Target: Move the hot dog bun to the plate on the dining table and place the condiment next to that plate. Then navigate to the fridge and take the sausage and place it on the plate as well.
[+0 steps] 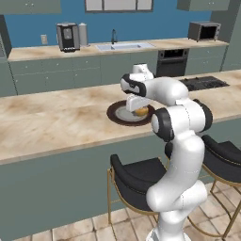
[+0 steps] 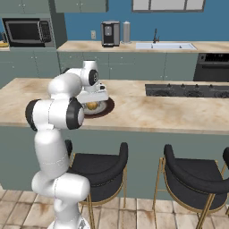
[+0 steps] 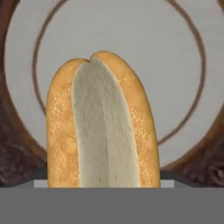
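One bun (image 3: 101, 122) is held between the fingers, over one plate (image 3: 183, 52) on the desk (image 1: 56, 117).

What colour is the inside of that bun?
Creamy white inside the hot dog bun, with a golden-tan crust; clearest in the hand view.

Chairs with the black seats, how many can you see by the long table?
2: one chair beside the robot, a second chair to its right. More may be hidden.
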